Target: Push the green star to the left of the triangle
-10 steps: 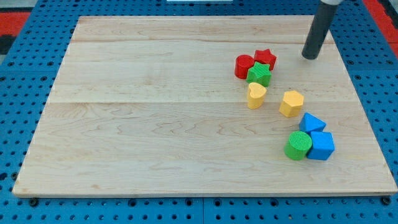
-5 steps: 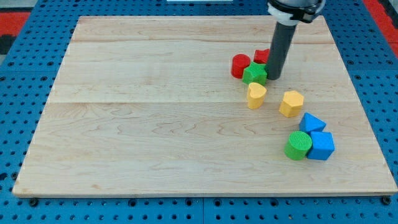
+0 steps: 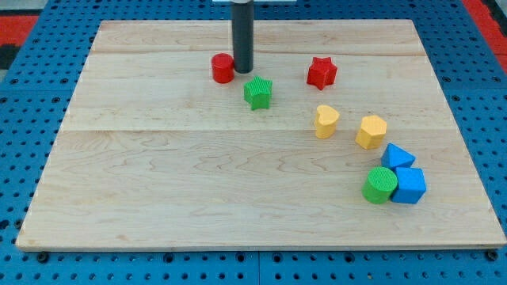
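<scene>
The green star (image 3: 257, 92) lies on the wooden board (image 3: 158, 182), above the middle. My tip (image 3: 242, 70) is just up-left of it, right next to a red cylinder (image 3: 223, 68) on its left. The blue triangle (image 3: 397, 155) sits at the view's lower right, far to the right of the star and lower in the view.
A red star (image 3: 321, 72) lies to the right of the green star. A yellow heart (image 3: 325, 121) and a yellow hexagon (image 3: 371, 131) lie mid-right. A green cylinder (image 3: 379, 184) and a blue cube (image 3: 409, 185) sit just below the triangle.
My tip swept from the upper right to the left across the red and green cluster. The green star and red cylinder slid left; the red star shifted slightly left and now stands alone.
</scene>
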Available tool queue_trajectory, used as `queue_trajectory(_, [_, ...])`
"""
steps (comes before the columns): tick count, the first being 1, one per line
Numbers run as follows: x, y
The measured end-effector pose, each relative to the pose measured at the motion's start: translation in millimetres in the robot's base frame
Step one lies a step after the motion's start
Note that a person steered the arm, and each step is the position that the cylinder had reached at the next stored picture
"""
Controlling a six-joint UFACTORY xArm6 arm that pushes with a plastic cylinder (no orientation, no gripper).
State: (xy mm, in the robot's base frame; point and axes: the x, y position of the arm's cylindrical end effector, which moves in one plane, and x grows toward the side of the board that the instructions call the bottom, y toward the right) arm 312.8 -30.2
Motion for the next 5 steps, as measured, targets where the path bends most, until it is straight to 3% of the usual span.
queue_trajectory(2, [35, 8])
queue_trajectory(5, [61, 103])
